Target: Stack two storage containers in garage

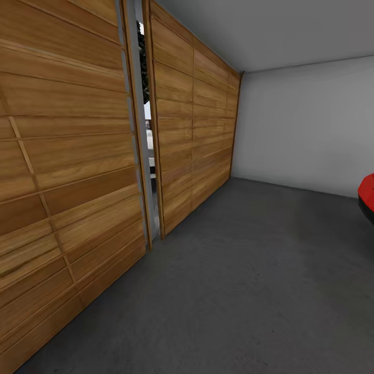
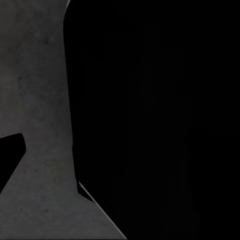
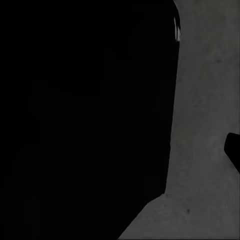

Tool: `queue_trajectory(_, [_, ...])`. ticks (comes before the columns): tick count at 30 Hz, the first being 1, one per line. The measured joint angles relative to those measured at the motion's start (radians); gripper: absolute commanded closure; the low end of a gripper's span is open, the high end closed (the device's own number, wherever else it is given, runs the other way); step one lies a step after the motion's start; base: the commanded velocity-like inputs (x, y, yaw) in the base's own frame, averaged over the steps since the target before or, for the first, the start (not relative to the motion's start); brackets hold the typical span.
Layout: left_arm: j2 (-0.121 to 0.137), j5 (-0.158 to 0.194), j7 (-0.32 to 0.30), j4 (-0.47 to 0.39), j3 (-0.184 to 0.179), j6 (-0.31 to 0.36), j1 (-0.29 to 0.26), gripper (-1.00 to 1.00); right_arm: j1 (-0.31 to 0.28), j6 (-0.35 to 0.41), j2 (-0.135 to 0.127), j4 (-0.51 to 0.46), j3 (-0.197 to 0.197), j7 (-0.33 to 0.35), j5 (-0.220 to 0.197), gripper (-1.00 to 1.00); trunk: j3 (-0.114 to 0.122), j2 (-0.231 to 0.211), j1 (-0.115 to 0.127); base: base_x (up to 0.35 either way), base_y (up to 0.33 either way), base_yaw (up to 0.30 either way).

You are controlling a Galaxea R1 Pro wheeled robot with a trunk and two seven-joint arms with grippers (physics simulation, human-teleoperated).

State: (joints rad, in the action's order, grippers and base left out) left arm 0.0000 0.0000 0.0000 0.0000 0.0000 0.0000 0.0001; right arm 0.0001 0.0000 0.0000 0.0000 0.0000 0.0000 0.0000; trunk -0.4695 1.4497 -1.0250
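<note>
I am in the garage, and the two storage containers are out of view. Its dark grey concrete floor [image 1: 249, 291] stretches ahead of me. In the left wrist view, a large black shape [image 2: 150, 120] blocks most of the picture, with floor [image 2: 35, 90] beside it and a dark fingertip [image 2: 10, 160] at the edge. The right wrist view is similar: a black mass [image 3: 85, 115], a strip of floor [image 3: 205, 100] and a dark fingertip [image 3: 234, 152]. Neither view shows how the jaws stand.
Wide wooden panelled doors [image 1: 67, 171] run close along my left, with a narrow gap [image 1: 145, 156] before the further door [image 1: 195, 135]. A plain white wall [image 1: 306, 124] closes the far end. The nose of a red car [image 1: 366, 197] juts in at the right edge.
</note>
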Motion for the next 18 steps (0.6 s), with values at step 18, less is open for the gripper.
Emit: queue_trajectory(18, [-0.027,0.001,0.0,-0.024,0.003,-0.008,0.026,-1.0,-0.004,-0.005,-0.025,-0.006,-0.001,-0.001,0.001,-1.0,0.0,0.0,0.0,0.0,0.0,0.0])
